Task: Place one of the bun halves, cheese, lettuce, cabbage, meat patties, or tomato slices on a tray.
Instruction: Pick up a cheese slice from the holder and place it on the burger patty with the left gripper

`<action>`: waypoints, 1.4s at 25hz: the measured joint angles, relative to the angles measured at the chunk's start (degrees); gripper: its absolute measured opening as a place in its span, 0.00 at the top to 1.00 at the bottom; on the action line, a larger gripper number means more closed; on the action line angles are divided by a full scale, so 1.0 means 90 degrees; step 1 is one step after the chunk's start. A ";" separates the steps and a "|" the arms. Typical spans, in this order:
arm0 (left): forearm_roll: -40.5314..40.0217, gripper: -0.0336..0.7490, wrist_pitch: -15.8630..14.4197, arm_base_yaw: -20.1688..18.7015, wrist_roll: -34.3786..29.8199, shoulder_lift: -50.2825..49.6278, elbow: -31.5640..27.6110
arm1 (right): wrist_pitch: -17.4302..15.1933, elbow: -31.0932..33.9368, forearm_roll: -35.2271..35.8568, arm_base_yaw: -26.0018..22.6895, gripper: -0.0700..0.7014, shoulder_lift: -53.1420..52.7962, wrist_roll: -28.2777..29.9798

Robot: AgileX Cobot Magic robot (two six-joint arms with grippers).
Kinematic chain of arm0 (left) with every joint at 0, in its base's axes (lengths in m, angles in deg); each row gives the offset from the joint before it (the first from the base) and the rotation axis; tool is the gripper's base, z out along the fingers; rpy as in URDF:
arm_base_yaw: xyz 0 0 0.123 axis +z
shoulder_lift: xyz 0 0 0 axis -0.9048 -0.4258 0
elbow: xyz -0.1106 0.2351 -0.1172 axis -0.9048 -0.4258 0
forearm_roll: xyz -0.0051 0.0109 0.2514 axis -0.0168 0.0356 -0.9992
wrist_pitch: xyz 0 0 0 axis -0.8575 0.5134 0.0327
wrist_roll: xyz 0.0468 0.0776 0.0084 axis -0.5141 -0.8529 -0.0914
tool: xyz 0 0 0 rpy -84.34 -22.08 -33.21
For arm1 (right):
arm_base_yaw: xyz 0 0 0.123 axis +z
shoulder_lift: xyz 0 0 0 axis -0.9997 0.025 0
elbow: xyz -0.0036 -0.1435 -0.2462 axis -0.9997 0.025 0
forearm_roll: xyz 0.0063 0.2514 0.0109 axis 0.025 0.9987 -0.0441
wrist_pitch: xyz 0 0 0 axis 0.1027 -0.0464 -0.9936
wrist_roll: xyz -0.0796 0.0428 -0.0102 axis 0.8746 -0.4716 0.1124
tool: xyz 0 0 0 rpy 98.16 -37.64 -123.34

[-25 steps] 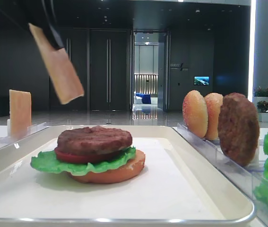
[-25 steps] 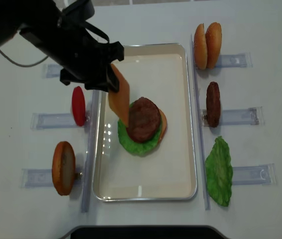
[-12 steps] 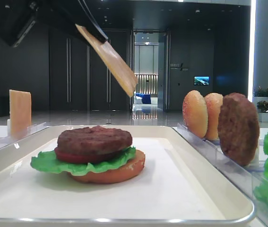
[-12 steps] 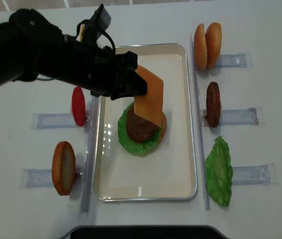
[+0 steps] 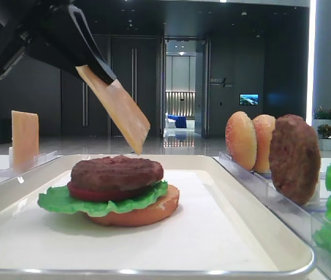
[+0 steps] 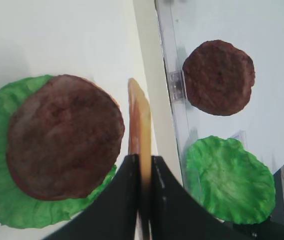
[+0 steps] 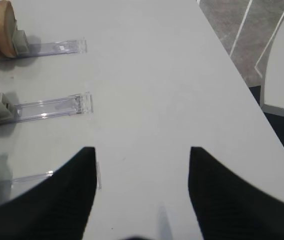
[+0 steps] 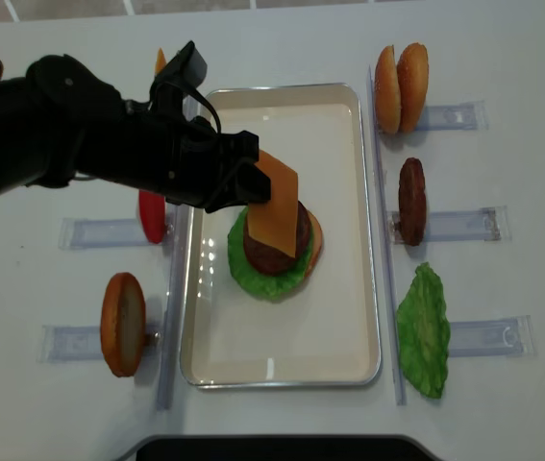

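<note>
We are seeing the left gripper [image 6: 143,172] pinching a tilted cheese slice [image 8: 274,204] by its upper edge, holding it just above the meat patty [image 6: 64,135] stacked on lettuce [image 5: 60,201] in the tray [image 8: 344,288]. The right gripper's dark fingers [image 7: 61,195] are spread apart, seemingly holding nothing, over the white table [image 7: 147,75].

We cannot read any text, label, brand or number; only a faint sign on the dark wall [image 5: 220,83] shows, too small to make out.
</note>
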 joint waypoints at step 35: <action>-0.0245 0.31 -0.0400 0.0858 0.0005 -0.0507 0.0000 | 0.0000 0.0000 0.0000 0.0000 0.40 0.0000 0.0000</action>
